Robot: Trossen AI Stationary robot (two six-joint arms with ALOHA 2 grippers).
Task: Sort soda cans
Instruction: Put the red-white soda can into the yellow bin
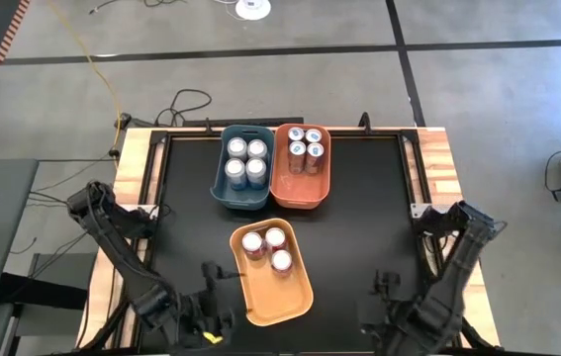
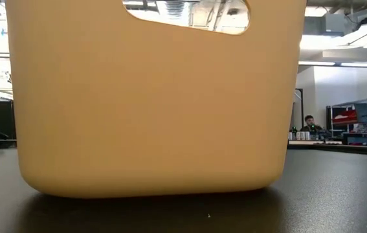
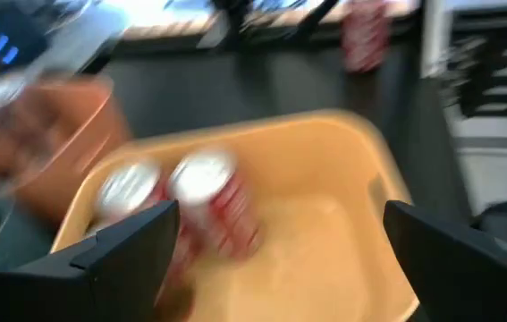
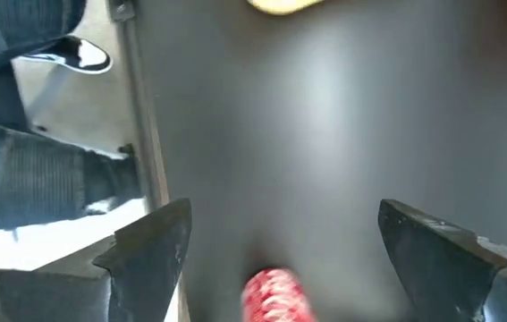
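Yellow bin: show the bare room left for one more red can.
The yellow bin is bare in its near half, below the three red cans. The blue bin and orange bin have bare floor only at their near ends.

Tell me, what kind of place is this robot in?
Probably a robotics lab or workshop. The black table stands on a bare grey floor with loose cables, and the low view shows a person at a bench and storage shelves behind.
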